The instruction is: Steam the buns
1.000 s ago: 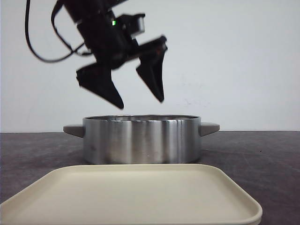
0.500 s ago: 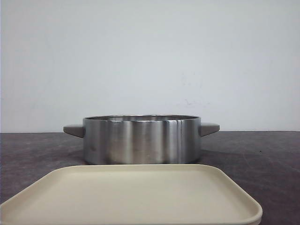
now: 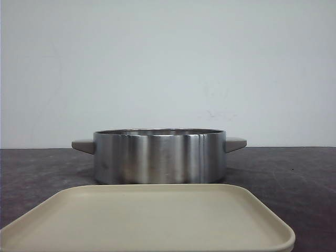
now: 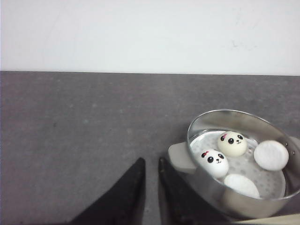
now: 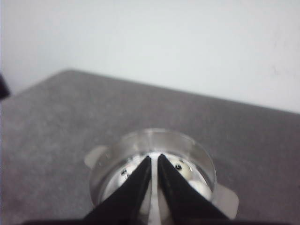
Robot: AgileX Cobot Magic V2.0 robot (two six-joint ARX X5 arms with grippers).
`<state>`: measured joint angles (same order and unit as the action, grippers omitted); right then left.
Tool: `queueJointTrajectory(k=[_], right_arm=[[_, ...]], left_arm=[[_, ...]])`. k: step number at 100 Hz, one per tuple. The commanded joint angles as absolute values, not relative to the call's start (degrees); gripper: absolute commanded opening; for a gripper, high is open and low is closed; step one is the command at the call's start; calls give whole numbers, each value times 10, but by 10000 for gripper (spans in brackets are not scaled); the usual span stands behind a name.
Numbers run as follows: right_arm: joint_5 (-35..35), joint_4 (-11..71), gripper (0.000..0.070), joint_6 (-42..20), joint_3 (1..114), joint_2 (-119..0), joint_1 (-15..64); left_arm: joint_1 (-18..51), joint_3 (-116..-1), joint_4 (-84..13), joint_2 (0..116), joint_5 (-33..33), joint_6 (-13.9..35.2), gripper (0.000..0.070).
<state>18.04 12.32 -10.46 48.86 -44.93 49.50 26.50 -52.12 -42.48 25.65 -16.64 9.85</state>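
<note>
Since a second ago, the black gripper that hung over the steamer pot point(image 3: 159, 156) has gone from the front view, leaving only the pot and the cream tray point(image 3: 152, 220); over the last half second nothing there has shifted. That pot, polished steel with grey side handles, stands on the dark worktop point(image 3: 294, 173) well short of its far edge and the pale wall, and the tray lies at the near edge, just in front of it. The left wrist view looks down into the pot, where the four buns point(image 4: 233, 143) rest on the perforated insert: two show panda faces, one near the middle and the other point(image 4: 212, 162) close by the handle, while the remaining two point(image 4: 271, 155) point(image 4: 241, 185) show plain white surfaces. The left gripper point(image 4: 151, 165) is held back from the pot, pointing out over bare worktop, its fingers nearly together with only a narrow slit between them, holding nothing. The right gripper point(image 5: 154, 161) is held back from the pot, aimed at its middle, its fingers likewise almost closed on nothing, with the buns seen blurred beyond.
</note>
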Motion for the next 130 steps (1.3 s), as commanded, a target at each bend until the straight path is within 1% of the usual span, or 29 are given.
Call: queueJointTrajectory(k=[1,58,66,71,77,82,89,95,102,115,130], right_arm=[[182,118,13,-100,499,-452,501],[180,117,13,-100,499,-448,501],[184,130,14,-102,497,-438,494],[194,143,13,-102,484,-418,475],[190,129,13,-96,450,-390,441],[175,99,13,-81,407,-361,408],[141,38,13,-65,329,-313,355],[110,-12,13,-63,258,-268,310],[92,-40,13,-63,187,-214,263],[90,-30,13,-63,93,-120,191],[90,-12,13,-53,31,-51,130]], left_arm=[[267,-526,-424,249,-170,99,0],[267,-526,-422,233,-169,99,0],[267,-526,-421,233,-169,99,0],[267,-526,-422,233,-169,99,0],[267,-526,-422,233,-169,99,0],[267,-526,-422,233,-169,99,0],[267,-526,-422,232,-169,99,0],[267,-526,-421,232,-169,99,0],[267,-526,-422,232,-169,99,0],[267,-526,-422,232,-169,99,0],[267,-526,-422,232,-169,99,0]])
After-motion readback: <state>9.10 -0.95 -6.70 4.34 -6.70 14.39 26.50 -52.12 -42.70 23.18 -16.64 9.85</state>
